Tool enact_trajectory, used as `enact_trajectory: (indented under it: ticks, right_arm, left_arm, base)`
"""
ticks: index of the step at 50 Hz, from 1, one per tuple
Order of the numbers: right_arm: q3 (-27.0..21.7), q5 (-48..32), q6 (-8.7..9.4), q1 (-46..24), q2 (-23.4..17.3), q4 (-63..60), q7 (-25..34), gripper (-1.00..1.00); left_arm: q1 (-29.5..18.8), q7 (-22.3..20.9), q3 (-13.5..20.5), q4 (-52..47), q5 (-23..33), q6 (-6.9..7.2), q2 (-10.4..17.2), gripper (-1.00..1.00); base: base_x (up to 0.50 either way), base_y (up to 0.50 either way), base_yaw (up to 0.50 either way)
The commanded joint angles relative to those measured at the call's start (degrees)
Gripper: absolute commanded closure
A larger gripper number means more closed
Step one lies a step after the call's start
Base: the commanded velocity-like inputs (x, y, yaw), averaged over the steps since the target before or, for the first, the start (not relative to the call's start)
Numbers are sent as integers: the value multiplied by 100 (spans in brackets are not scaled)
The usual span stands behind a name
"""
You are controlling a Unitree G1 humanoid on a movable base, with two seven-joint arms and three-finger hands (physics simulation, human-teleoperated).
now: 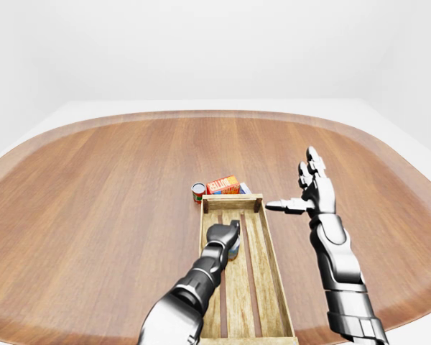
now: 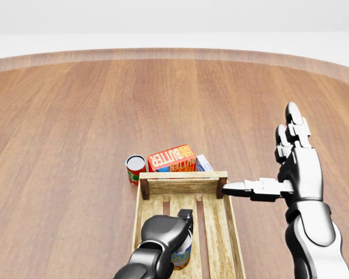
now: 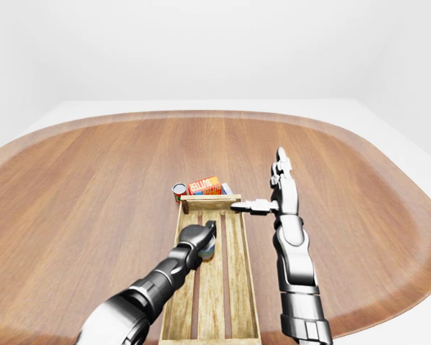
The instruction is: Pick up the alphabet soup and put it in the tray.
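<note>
the left hand [image 2: 161,231] is clasping the alphabet soup [image 2: 180,253] inside the wooden tray [image 2: 230,232], the can showing just under and right of its knuckles (label mostly hidden). the right hand [image 2: 291,165] is hovering with fingers spread, beside the tray's right corner. a butter box [image 2: 172,158] and a red can [image 2: 135,168] are sitting above the tray on the table [image 2: 75,128].

The left hand [image 2: 163,232] covers most of the alphabet soup [image 2: 181,253] inside the tray [image 2: 230,232], so only a strip of its label shows and its print cannot be read. The head view's bottom edge cuts off the tray's near end. A pale blue-and-white carton [image 2: 204,164] lies just to the right of the butter box [image 2: 172,158], beyond the tray's far wall; its kind cannot be told.
</note>
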Motion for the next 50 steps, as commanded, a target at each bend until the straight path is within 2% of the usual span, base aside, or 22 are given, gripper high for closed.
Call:
enact_trajectory:
  ticks: [1,3,4,5,31,38,45,50]
  right_arm:
    - [-5,9,0,5,-3,-7,11,-100]
    - [-8,10,0,-4,-4,8,8,-100]
    - [-4,7,0,-2,-6,-6,8,-100]
    - [-7,12,0,-1,-6,-19,10,-100]
    - [-19,25,0,-18,-14,-24,4,-100]
    - [-20,27,0,-20,-17,-3,-5,-100]
    - [-3,4,0,-19,-8,-11,-32,-100]
    - [-9,0,0,1,-2,-122,-55,-100]
  left_arm:
    - [5,-5,13,99,264,0,-35,100]
    - [13,10,6,116,284,0,-30,100]
    - [-8,152,35,123,270,0,-23,-10]
    - [-33,103,61,142,243,0,-29,-100]
    - [-8,105,24,70,238,0,-48,-100]
    - [93,105,-53,-275,303,0,-37,-100]
    - [822,-574,-362,-1944,859,0,104,-100]
    - [1366,-1231,-507,-3182,1409,0,214,-100]
  base:
    - [0,0,0]
    - [0,0,0]
    - [0,0,0]
    - [0,0,0]
    - [0,0,0]
    - [0,0,0]
    - [0,0,0]
    - [0,0,0]
